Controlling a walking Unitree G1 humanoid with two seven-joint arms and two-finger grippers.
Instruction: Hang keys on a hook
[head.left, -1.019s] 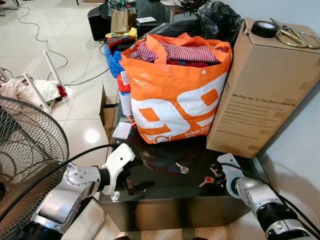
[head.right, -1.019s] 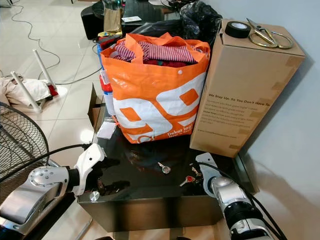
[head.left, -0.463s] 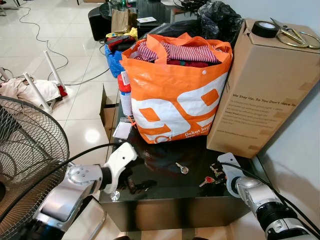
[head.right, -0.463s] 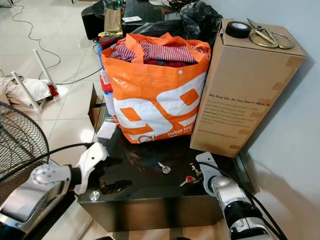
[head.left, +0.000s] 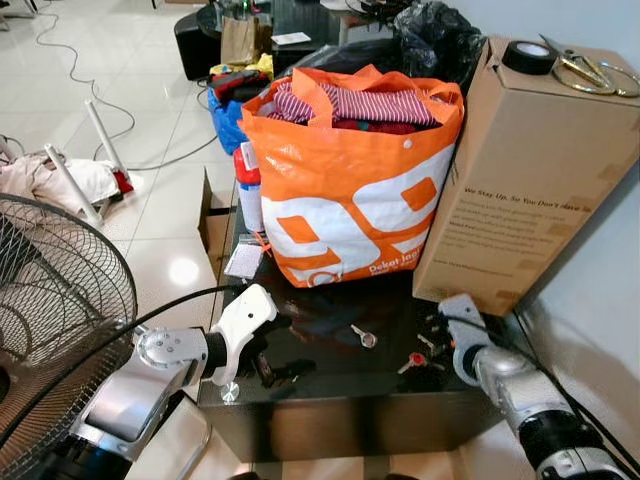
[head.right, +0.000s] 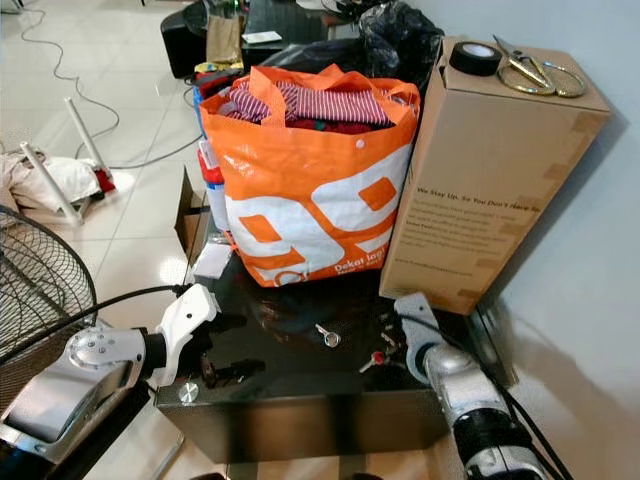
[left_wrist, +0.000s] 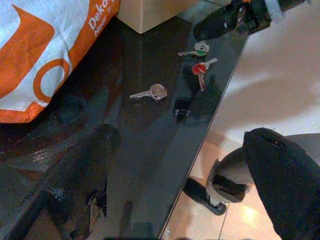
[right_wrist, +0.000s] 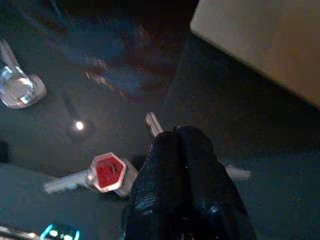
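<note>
red-capped key (head.left: 411, 361), silver key (head.left: 363, 337) flat on black table (head.left: 330, 385).

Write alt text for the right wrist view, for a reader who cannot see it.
The right gripper, its black jaws pressed together, hangs just above a dark glossy table beside a red-capped key. A plain silver key lies further off, and a corner of a cardboard box stands behind.

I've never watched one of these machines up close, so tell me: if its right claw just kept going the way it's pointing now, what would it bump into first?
Most likely the keys: the right gripper, fingers together, points down at the black glass table, and the red-capped key lies just beside its tips. Depth is hard to judge; it may be touching already.
</note>
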